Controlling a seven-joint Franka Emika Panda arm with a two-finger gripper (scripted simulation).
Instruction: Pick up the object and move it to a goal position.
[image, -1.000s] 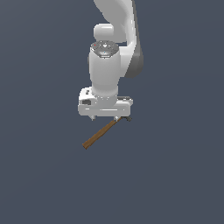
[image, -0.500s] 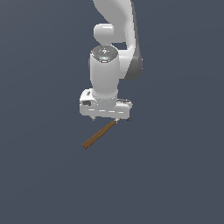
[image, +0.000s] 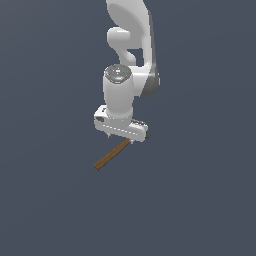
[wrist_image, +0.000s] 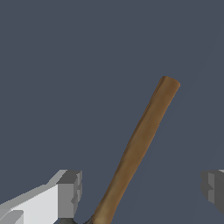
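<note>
Seen from my wrist, my jaws (wrist_image: 142, 188) stand wide apart, one grey fingertip (wrist_image: 70, 188) on either side of the hammer (wrist_image: 140, 144), with clear gaps between each pad and the wood. Nothing is gripped. The slim brown handle runs away from the camera at a slant, its butt end farthest off, while only a sliver of the dark head (wrist_image: 72, 221) shows at the picture's edge, close under my palm.

In the exterior view, my white hand hangs straight down over the hammer (image: 112, 156). The handle sticks out from beneath the jaws (image: 121, 139) towards the exterior view's left and nearer the camera; the head is hidden under my hand. Whether my fingertips touch the dark grey worktop (image: 200, 200) cannot be told from here, nor can I tell whether the hammer lies flat on it, though the handle looks level with the surface.

Beyond the hand, my wrist rises as a stout white cylinder, and the rest of the arm (image: 132, 30) climbs out of the picture behind it.
</note>
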